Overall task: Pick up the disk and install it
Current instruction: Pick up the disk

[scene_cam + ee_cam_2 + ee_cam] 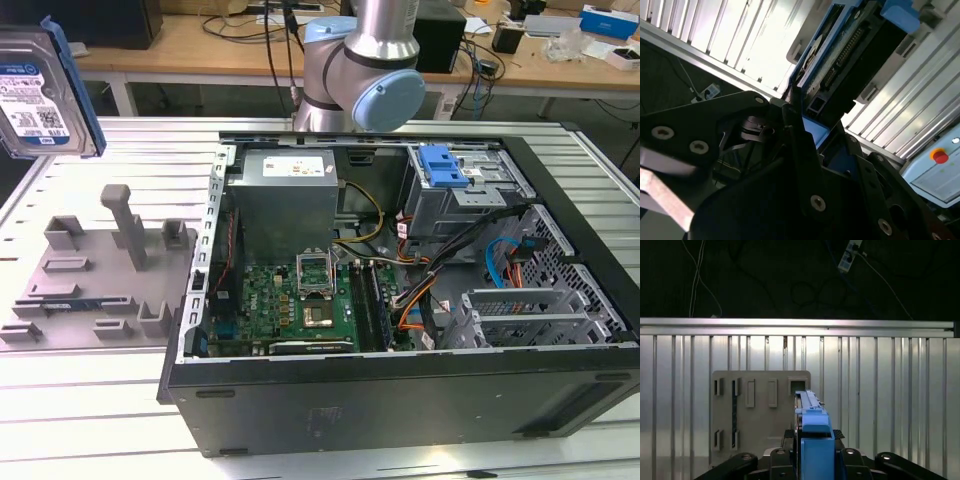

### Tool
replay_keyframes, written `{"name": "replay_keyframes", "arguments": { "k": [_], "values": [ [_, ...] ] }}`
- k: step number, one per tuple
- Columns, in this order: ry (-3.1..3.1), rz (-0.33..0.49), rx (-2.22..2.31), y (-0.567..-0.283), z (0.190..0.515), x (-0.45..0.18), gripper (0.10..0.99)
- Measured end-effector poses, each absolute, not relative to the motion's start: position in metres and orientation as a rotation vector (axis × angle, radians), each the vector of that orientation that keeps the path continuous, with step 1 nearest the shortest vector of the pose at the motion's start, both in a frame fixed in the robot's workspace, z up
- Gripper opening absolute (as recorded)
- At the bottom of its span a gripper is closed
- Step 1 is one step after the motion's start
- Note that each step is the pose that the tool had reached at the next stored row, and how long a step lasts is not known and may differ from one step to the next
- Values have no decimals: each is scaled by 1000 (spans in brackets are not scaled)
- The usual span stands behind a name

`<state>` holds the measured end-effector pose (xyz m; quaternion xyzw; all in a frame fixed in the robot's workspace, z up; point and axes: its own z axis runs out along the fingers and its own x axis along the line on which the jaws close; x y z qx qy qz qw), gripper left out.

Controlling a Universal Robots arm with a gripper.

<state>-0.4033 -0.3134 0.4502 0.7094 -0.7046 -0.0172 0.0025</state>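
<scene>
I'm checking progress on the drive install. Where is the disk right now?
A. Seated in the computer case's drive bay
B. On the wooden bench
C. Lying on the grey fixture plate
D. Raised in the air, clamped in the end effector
D: in the exterior view the disk is up in the air, clear of the grey fixture plate, and in the first wrist view the end effector grips it edge-on.

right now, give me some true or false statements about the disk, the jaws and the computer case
1. The disk is up in the air, off the grey holder plate. True.
2. The disk sits inside the computer case. False: it is outside the case, at the exterior view's left.
3. The jaws are shut on the disk. True.
4. The computer case has its side cover on. False: it lies open, with the circuit board showing.
</scene>
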Motion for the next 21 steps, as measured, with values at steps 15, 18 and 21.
{"name": "replay_keyframes", "arguments": {
  "k": [15,18,21],
  "values": [
    [-2211,-56,2226,-313,479,-403,365],
    [-2210,-56,2226,-314,479,-400,365],
    [-2210,-58,2225,-316,479,-391,365]
  ]
}}
